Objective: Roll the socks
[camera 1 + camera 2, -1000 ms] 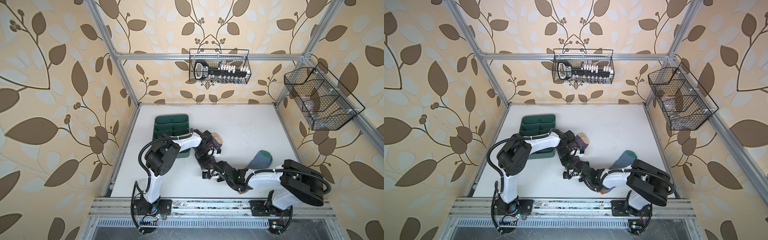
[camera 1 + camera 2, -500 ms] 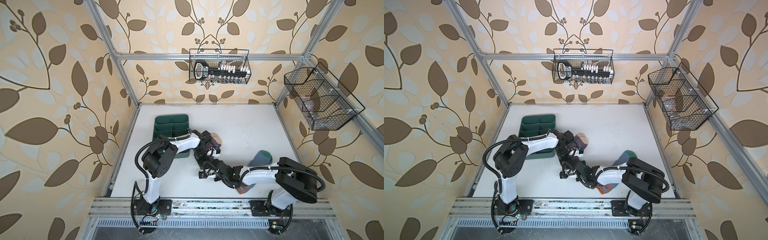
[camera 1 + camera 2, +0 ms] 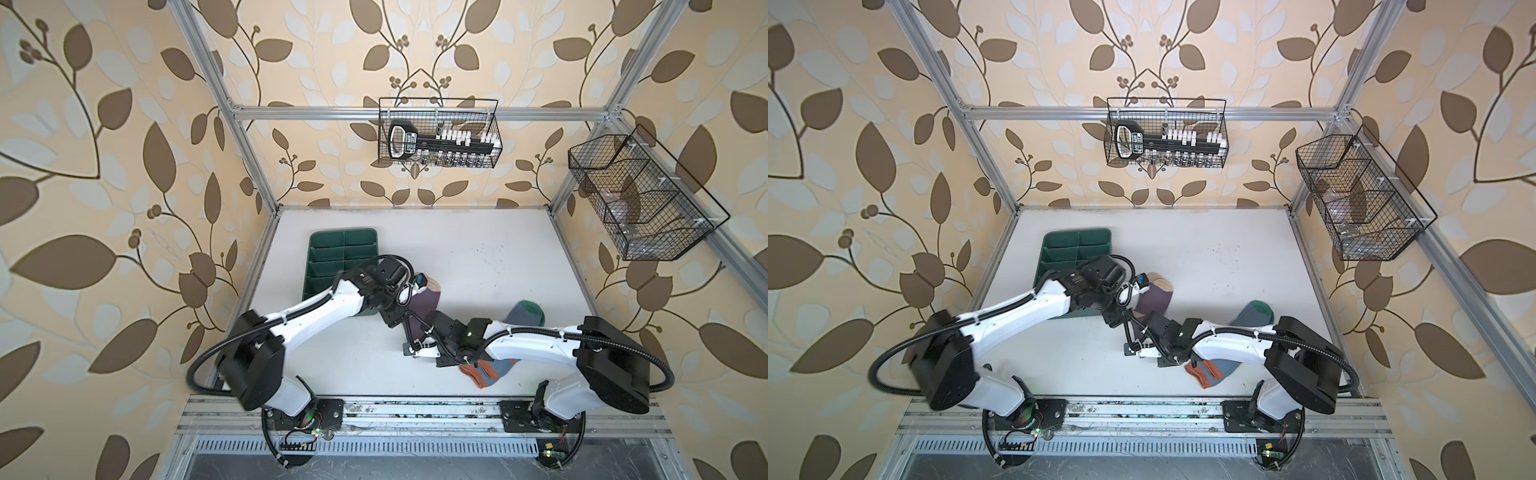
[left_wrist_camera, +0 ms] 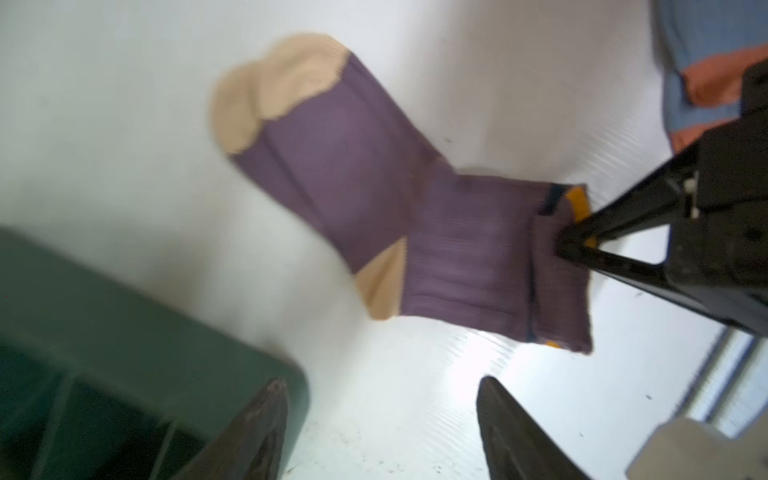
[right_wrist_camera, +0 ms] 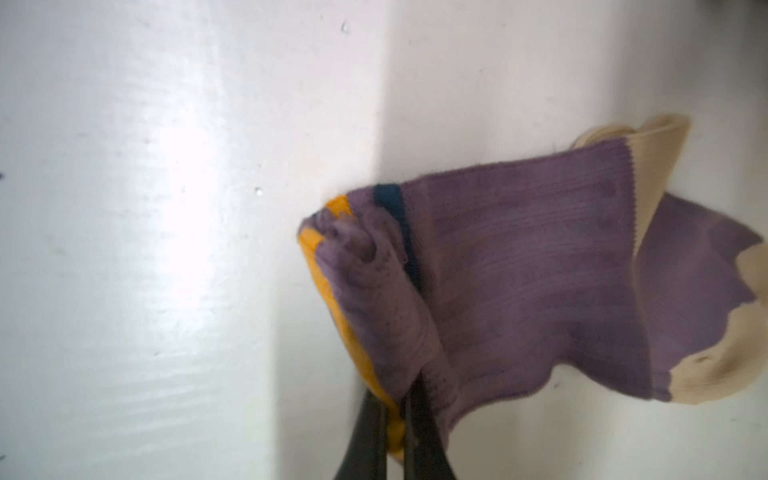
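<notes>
Since left end effector opened, right end effector pinches purple sock

White table, green divided tray at left; purple sock mid-table, grey-blue sock right

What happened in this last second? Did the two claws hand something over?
The left gripper opened and let go of the purple sock, while the right gripper closed on its striped cuff. The grey-blue sock and the green tray stayed where they were.
</notes>
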Controlling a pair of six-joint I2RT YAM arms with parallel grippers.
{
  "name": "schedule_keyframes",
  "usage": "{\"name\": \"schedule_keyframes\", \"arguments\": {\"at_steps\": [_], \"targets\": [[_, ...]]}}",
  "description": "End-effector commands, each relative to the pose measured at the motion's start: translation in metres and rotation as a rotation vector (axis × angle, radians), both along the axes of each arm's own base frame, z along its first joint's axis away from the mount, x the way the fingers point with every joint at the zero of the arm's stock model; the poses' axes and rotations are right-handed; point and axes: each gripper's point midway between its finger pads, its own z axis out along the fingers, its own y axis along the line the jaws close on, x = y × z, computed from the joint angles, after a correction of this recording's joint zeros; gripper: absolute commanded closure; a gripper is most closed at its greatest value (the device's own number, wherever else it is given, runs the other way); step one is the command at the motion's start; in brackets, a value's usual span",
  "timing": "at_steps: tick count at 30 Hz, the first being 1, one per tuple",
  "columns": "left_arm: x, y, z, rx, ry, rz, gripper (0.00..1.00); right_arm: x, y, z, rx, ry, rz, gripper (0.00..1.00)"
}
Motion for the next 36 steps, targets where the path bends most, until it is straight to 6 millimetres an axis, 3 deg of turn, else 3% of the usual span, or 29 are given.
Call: {"name": "schedule_keyframes", "arguments": {"at_steps": [1, 2, 4, 7, 9, 11, 13, 15, 18, 22, 26, 29, 36], "targets": [[0.032, 0.046, 0.082, -0.091, -0.408, 0.270, 0.14, -0.035, -0.018, -0.006, -0.061, 0.278, -0.043, 1.00], [0.029, 0.057, 0.098, -0.125, -0.478, 0.307, 0.02, -0.040, -0.017, -0.005, -0.060, 0.327, -0.047, 1.00], [0.014, 0.076, 0.121, -0.210, -0.582, 0.335, 0.01, -0.044, -0.017, -0.007, -0.067, 0.425, -0.070, 1.00], [-0.006, 0.093, 0.134, -0.287, -0.623, 0.360, 0.01, -0.045, -0.018, -0.013, -0.082, 0.552, -0.115, 1.00], [-0.023, 0.096, 0.134, -0.299, -0.592, 0.313, 0.01, -0.039, -0.017, -0.019, -0.090, 0.602, -0.154, 1.00], [-0.049, 0.080, 0.128, -0.309, -0.501, 0.141, 0.04, -0.031, -0.017, -0.025, -0.101, 0.622, -0.188, 1.00], [-0.086, 0.055, 0.116, -0.306, -0.382, -0.126, 0.23, -0.022, -0.019, -0.033, -0.117, 0.613, -0.202, 1.00], [-0.099, 0.043, 0.108, -0.304, -0.273, -0.203, 0.31, -0.013, -0.018, -0.036, -0.111, 0.591, -0.201, 0.98], [-0.107, 0.023, 0.069, -0.169, -0.167, -0.303, 0.34, 0.001, -0.013, -0.038, -0.075, 0.576, -0.205, 0.96], [-0.122, -0.018, 0.007, 0.155, -0.315, -0.524, 0.29, 0.012, -0.011, -0.040, -0.054, 0.585, -0.211, 0.95], [-0.119, -0.067, -0.027, 0.145, -0.336, -0.502, 0.34, 0.017, -0.013, -0.045, -0.057, 0.608, -0.218, 0.95], [-0.114, -0.090, -0.051, 0.131, -0.353, -0.446, 0.35, 0.018, -0.016, -0.048, -0.068, 0.617, -0.225, 0.95], [-0.094, -0.103, -0.089, 0.211, -0.404, -0.373, 0.42, 0.017, -0.015, -0.046, -0.056, 0.619, -0.225, 0.95]]}}
